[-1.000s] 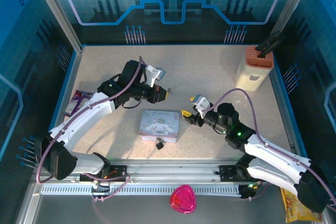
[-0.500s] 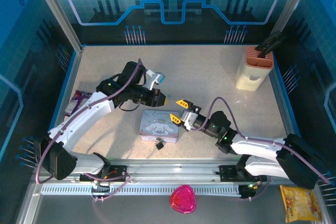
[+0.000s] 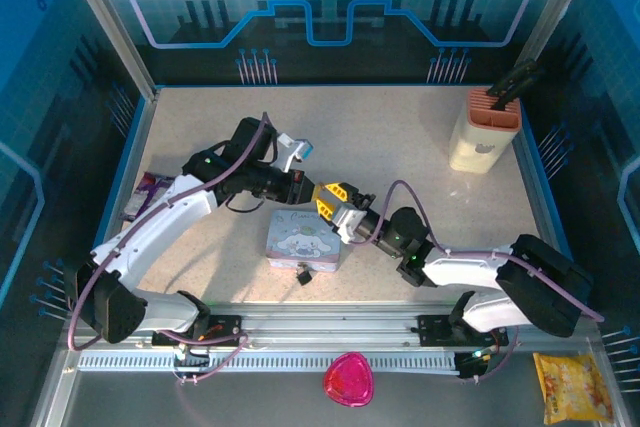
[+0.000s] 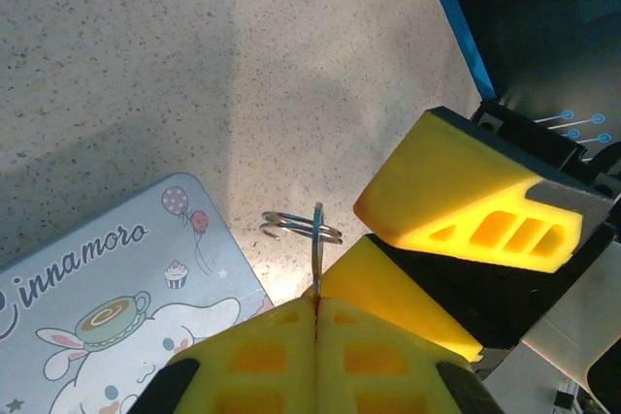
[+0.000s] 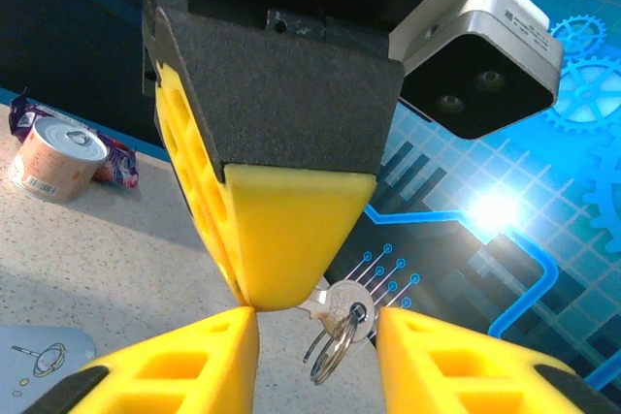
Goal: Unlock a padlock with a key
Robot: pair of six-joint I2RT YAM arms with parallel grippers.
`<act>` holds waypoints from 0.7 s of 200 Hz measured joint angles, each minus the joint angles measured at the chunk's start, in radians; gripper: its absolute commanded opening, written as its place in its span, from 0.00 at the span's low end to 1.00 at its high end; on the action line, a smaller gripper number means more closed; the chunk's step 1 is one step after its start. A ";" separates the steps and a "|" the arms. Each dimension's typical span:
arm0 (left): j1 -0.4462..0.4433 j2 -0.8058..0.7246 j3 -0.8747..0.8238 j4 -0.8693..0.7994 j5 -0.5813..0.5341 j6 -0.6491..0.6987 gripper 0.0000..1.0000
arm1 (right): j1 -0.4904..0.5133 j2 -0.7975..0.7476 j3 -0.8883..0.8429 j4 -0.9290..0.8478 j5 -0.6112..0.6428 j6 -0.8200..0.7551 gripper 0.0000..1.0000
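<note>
My left gripper (image 4: 316,302) is shut on the key (image 4: 317,239), which sticks up out of its pads with a wire ring (image 4: 301,228) through its head. In the right wrist view the key (image 5: 340,307) pokes out from the left gripper's yellow fingers (image 5: 291,239). My right gripper (image 5: 315,327) is open, its fingers on either side of the key's head with gaps on both sides. Both grippers meet just above the far edge of the cartoon tin (image 3: 305,237). The padlock (image 3: 303,272) lies dark and small at the tin's near edge.
A tan holder (image 3: 485,132) with a dark tool stands at the back right. A snack packet (image 3: 148,195) and a small can (image 5: 58,157) lie at the left edge. A pink object (image 3: 348,379) and a yellow packet (image 3: 570,387) sit in front of the rail.
My right gripper has travelled left to the left gripper, and its jaws have narrowed round the key's head. The left arm has shifted slightly towards the tin, still holding the key.
</note>
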 measured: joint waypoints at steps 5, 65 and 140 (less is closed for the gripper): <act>0.000 -0.001 0.000 0.000 0.000 0.000 0.00 | 0.000 0.003 0.001 0.001 0.006 -0.007 0.35; 0.000 -0.011 -0.002 -0.008 0.003 0.000 0.00 | 0.003 0.048 0.007 0.052 0.065 -0.094 0.31; 0.000 -0.013 -0.002 -0.007 0.013 0.000 0.00 | 0.014 0.067 0.007 0.106 0.093 -0.143 0.24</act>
